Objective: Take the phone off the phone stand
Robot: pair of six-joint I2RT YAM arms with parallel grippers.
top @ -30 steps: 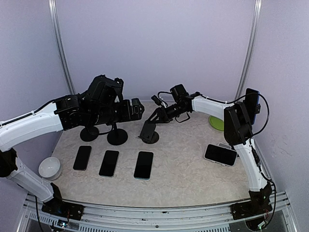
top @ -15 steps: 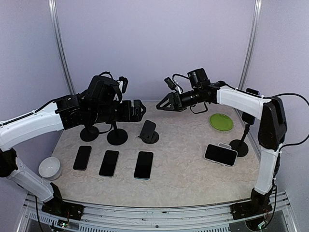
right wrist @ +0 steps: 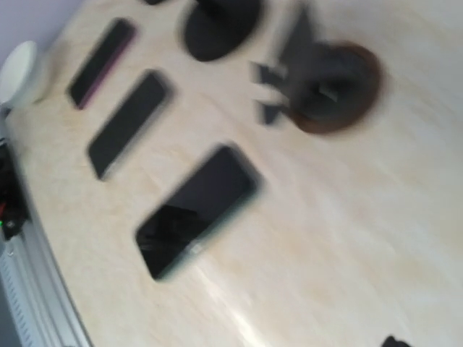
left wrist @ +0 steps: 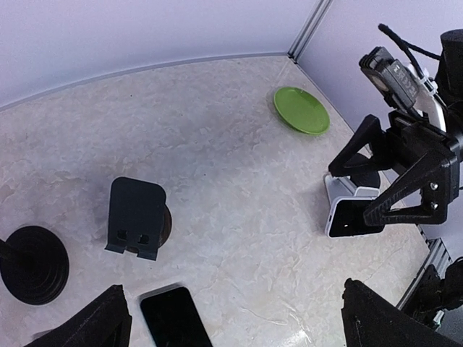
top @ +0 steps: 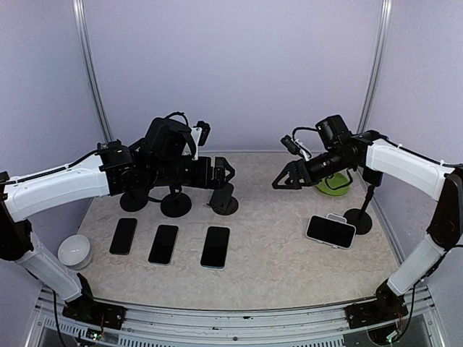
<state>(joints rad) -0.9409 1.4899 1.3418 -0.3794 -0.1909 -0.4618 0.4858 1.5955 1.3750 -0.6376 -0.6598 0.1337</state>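
Note:
A black phone stand (top: 223, 199) sits mid-table with nothing on it, also seen in the left wrist view (left wrist: 136, 217). At the right, a phone in a white case (top: 330, 231) leans on a small white stand (left wrist: 340, 191). My left gripper (top: 226, 173) hovers open just above the black stand, nothing between its fingers (left wrist: 235, 318). My right gripper (top: 283, 181) hangs open in the air left of the green plate, above and left of the white-cased phone. Its black fingers (left wrist: 405, 195) hold nothing.
Three dark phones (top: 123, 236) (top: 163, 243) (top: 215, 246) lie flat near the front. Two round black bases (top: 134, 200) (top: 176, 204) stand behind them. There is a white bowl (top: 74, 251) at the left, a green plate (top: 333, 182) at the right and a black pole stand (top: 358, 219) by the right wall.
My right arm has swung away from the black stand to the right and risen, its jaws opening wider. My left gripper has shifted a little right, over the stand.

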